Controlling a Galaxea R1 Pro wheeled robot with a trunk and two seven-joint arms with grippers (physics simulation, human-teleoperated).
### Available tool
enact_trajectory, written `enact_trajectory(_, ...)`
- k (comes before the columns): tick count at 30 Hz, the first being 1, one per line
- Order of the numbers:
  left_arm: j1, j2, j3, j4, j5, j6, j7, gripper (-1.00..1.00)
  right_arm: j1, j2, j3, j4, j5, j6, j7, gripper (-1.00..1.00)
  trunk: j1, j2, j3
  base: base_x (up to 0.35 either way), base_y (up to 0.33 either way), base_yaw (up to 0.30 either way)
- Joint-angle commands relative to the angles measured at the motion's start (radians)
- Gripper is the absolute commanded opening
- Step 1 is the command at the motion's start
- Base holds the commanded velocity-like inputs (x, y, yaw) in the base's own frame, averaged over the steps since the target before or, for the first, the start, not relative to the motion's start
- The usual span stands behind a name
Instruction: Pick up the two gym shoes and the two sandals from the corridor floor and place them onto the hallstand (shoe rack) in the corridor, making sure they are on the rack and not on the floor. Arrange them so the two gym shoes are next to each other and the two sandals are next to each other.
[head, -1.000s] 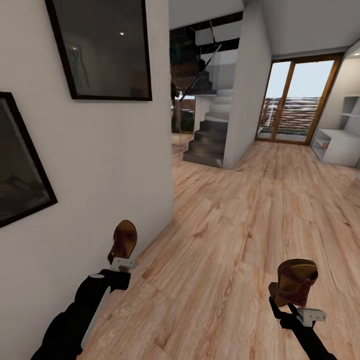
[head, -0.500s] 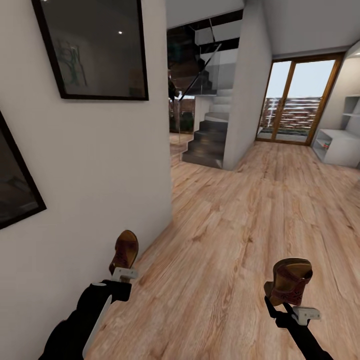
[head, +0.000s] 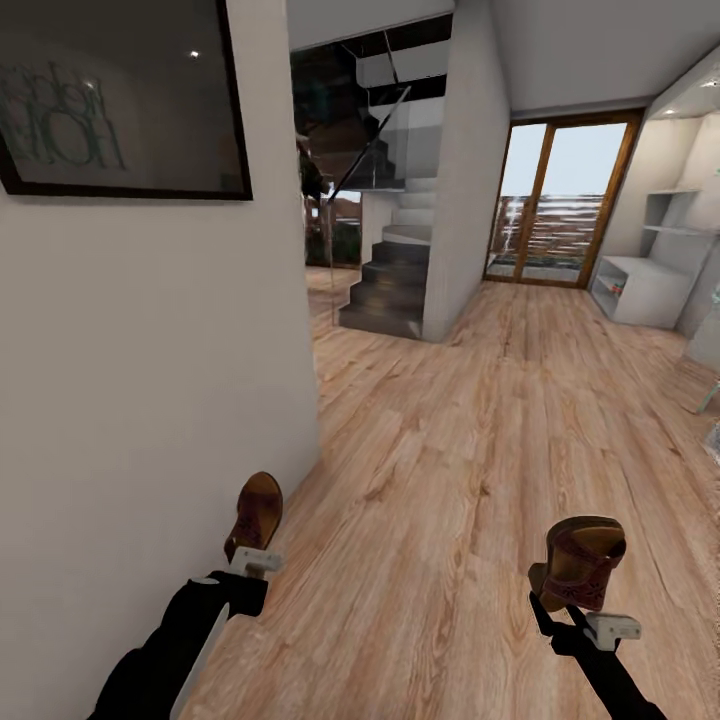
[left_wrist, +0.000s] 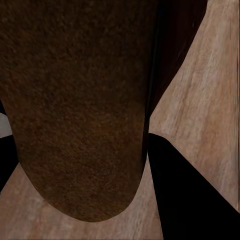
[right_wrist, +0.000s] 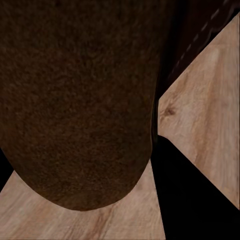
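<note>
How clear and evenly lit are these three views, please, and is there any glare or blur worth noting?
Head view: sharp and evenly lit, with bright daylight at the glass patio door and small ceiling-light reflections in the dark framed picture. Left wrist view: the brown leather sandal sole sits very close, dim and soft. Right wrist view: the other brown sandal's sole looks equally dark and grainy.

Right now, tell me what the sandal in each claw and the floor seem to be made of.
Left sandal: brown leather look, matte tan insole; its sole shows a grainy, suede-like texture. Right sandal: the same brown, with a patterned reddish strap, possibly embossed or woven. Floor: light wood-grain planks with a faint sheen, wood or laminate.
</note>
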Motion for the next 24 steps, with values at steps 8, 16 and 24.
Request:
enact_trajectory(8,0.001,-0.001,-0.036,0.019,-0.004,-0.139,-0.002,-1.00,0.000,0.028,-0.002,0.000,-0.001,0.001,0.001,-1.00,0.000,0.000,-0.004,0.332,0.000,-0.160)
enact_trajectory(16,0.001,-0.001,-0.037,0.019,-0.004,-0.140,-0.001,-1.00,0.000,0.172,-0.007,-0.002,-0.005,-0.002,-0.004,-1.00,0.000,0.000,-0.005,0.332,0.000,-0.012)
enact_trajectory(24,0.001,-0.001,-0.037,0.019,-0.004,-0.140,-0.001,-1.00,0.000,0.138,-0.008,-0.002,-0.008,-0.007,-0.005,-1.00,0.000,0.000,-0.005,0.332,0.000,0.000)
